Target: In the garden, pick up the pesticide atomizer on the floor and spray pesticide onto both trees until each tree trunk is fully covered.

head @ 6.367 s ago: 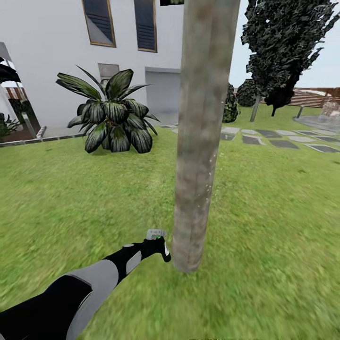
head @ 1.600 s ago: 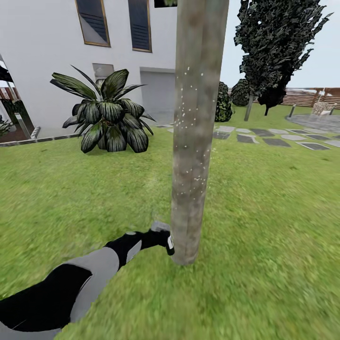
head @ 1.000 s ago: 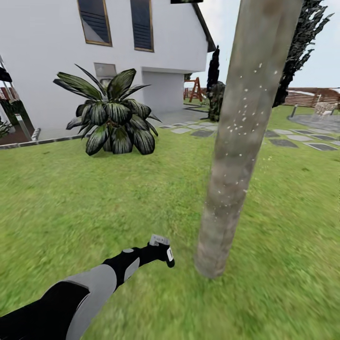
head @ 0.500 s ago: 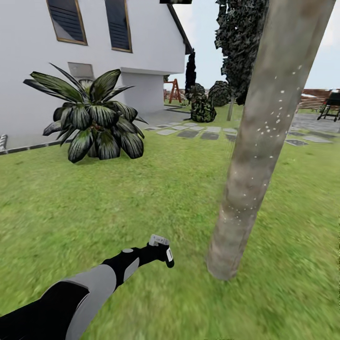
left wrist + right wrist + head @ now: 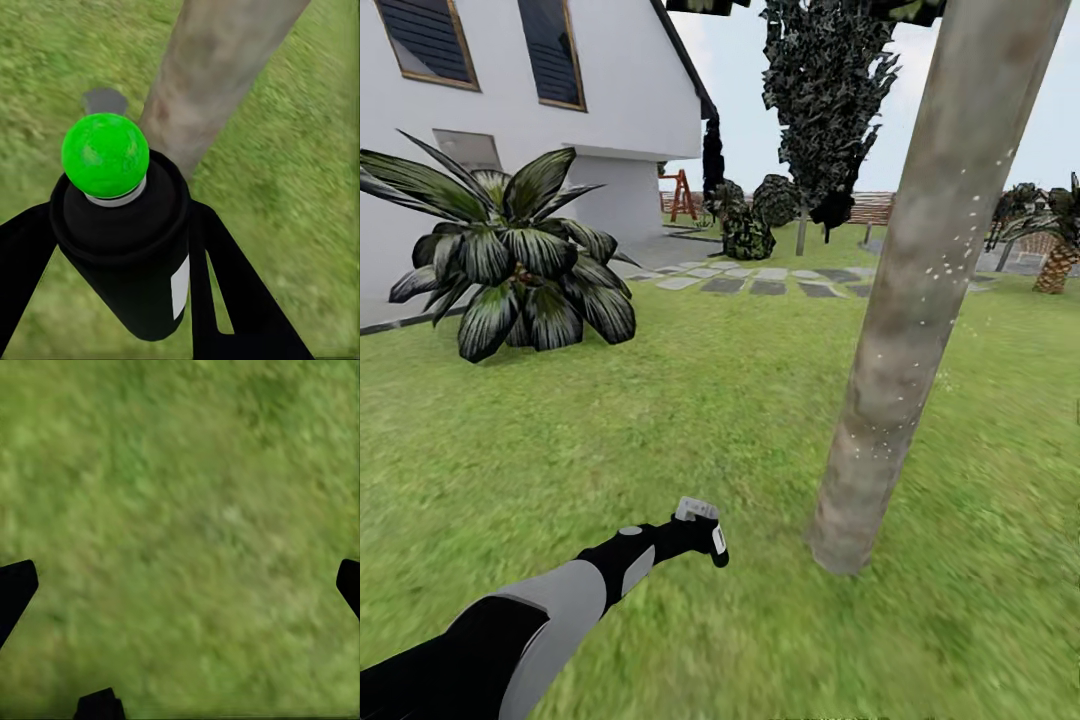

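Gripping the spray bottle (image 5: pixel 131 247) around its dark body between the 2 fingers of the left gripper (image 5: pixel 124 262), low over the grass (image 5: pixel 660 420), near left of the speckled tree trunk (image 5: pixel 920 300). Probably light, rigid, smooth plastic (best clamped mid-body, below the green-dotted head). Right gripper (image 5: pixel 180 585) spread wide, holding nothing.

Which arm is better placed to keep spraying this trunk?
Left. Its gripper holds the pesticide atomizer close to the tree trunk; the right gripper hangs open over the grass.
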